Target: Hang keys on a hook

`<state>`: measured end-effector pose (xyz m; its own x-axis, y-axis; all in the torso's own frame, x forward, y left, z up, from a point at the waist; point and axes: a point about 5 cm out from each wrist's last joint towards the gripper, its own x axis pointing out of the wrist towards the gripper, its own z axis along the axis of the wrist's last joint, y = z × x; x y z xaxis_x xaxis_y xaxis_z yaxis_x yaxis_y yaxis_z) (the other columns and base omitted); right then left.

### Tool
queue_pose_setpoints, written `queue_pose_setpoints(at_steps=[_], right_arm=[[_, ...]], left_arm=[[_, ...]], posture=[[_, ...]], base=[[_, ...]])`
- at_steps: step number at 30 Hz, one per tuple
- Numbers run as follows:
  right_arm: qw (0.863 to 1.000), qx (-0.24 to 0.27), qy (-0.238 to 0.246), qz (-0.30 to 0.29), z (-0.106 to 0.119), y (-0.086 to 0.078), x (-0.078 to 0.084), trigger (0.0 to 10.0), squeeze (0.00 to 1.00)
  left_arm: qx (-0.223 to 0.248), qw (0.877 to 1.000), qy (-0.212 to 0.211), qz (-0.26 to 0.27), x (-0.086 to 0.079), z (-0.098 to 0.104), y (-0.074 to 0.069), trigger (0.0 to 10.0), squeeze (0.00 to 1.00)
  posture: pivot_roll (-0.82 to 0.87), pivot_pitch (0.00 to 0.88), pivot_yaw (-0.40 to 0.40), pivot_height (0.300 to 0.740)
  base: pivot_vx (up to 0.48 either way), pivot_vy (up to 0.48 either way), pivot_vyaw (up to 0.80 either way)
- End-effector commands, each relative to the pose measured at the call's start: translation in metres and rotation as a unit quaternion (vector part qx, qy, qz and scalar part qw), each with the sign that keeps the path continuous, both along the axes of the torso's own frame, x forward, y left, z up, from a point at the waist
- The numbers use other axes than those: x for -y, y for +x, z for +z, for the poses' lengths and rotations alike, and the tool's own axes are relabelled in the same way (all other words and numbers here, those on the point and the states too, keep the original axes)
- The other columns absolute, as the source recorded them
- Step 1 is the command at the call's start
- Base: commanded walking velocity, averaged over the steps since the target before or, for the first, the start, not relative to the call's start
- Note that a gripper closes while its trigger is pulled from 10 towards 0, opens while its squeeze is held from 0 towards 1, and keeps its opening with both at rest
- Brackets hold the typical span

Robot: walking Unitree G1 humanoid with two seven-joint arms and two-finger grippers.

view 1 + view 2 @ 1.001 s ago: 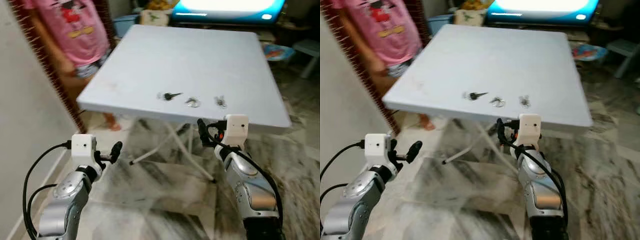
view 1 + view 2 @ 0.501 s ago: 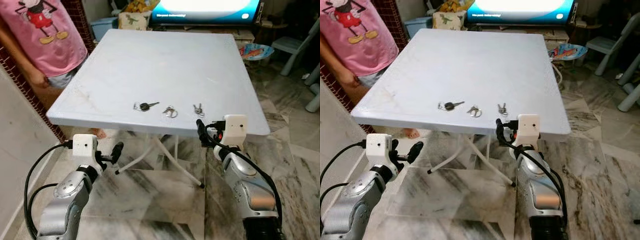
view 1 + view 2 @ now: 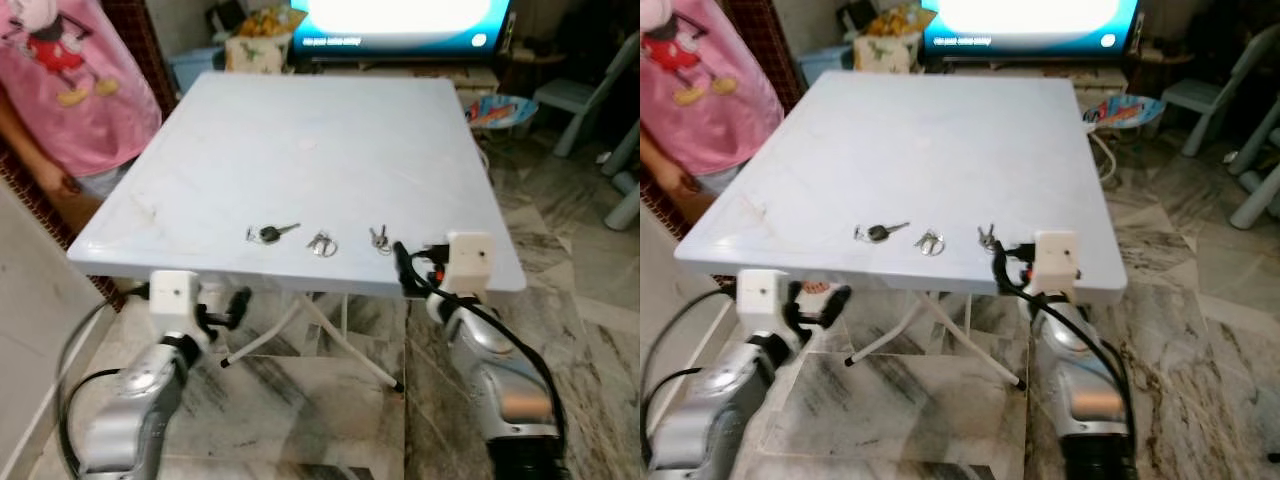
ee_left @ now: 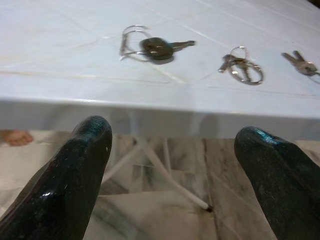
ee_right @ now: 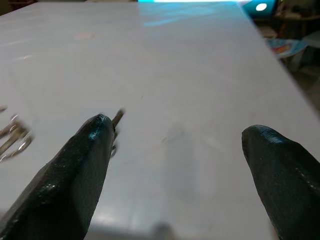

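here, three sets of keys lie in a row near the front edge of the pale blue-white square folding surface: a black-headed key on a thin wire ring on the robot's left, a small bunch of silver keys on a round ring in the middle, and a pair of small silver keys on the right. the right end effector is raised to the front edge of the surface, just beside the pair of small silver keys and a little to their right; in the right wrist view its two black fingers stand wide apart above the tabletop, with a key tip showing right at one fingertip, though whether it touches cannot be told. the left end effector sits lower, below the front edge of the surface and in front of it, beneath the black-headed key; in the left wrist view its fingers are also spread apart and hold nothing, with the three key sets seen across the tabletop beyond them. a person in a pink printed shirt stands at the left side of the surface. a lit screen glows behind its far edge, and the floor is grey-veined marble.
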<state>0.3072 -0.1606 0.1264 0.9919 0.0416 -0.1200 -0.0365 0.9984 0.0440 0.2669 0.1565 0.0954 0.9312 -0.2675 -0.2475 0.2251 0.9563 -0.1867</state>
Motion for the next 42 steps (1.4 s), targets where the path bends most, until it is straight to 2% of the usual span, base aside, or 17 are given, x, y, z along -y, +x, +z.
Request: queue_pose_setpoints(at_steps=[1,6,13,15,22,26,30,42], right_arm=[[1.000,0.009,0.006,0.017,0.004,0.001,-0.013,10.0,0.00],[0.999,0.019,-0.009,0.032,0.007,-0.001,-0.020,10.0,0.00],[0.999,0.004,-0.007,0.035,0.001,-0.004,-0.023,10.0,0.00],[0.999,-0.005,-0.011,0.037,-0.003,-0.005,-0.023,10.0,0.00],[0.999,-0.012,-0.021,0.045,-0.005,-0.004,-0.025,10.0,0.00],[0.998,-0.014,-0.030,0.057,-0.005,-0.005,-0.028,10.0,0.00],[0.998,-0.019,-0.034,0.058,-0.006,-0.005,-0.028,10.0,0.00],[0.997,-0.047,-0.040,0.055,-0.013,0.004,-0.025,10.0,0.00]], left_arm=[[0.001,1.000,0.011,0.015,-0.012,0.003,0.000,10.0,0.00],[-0.001,1.000,0.006,-0.006,-0.007,0.004,-0.001,10.0,0.00],[-0.007,1.000,0.000,-0.023,-0.005,0.004,-0.004,10.0,0.00],[-0.009,0.998,-0.001,-0.059,0.000,0.005,-0.012,10.0,0.00],[-0.024,0.993,-0.011,-0.111,0.005,0.006,-0.022,10.0,0.00],[-0.038,0.986,-0.036,-0.161,0.015,0.005,-0.034,10.0,0.00],[-0.041,0.979,-0.039,-0.197,0.022,0.006,-0.038,10.0,0.00],[-0.044,0.974,-0.048,-0.216,0.024,0.014,-0.038,10.0,0.00]], posture=[[0.03,0.087,0.010,0.740],[0.04,0.082,0.010,0.740],[0.04,0.083,0.011,0.740],[0.06,0.091,0.010,0.740],[0.06,0.095,0.010,0.740],[0.06,0.096,0.007,0.740],[0.06,0.096,0.007,0.740],[0.08,0.118,0.014,0.740]], base=[[0.285,0.000,0.00],[0.224,0.000,0.00],[0.000,0.000,0.00],[0.000,0.000,0.00],[0.000,0.000,0.00],[0.000,0.000,0.00],[0.000,0.000,0.00],[0.000,0.000,0.00]])
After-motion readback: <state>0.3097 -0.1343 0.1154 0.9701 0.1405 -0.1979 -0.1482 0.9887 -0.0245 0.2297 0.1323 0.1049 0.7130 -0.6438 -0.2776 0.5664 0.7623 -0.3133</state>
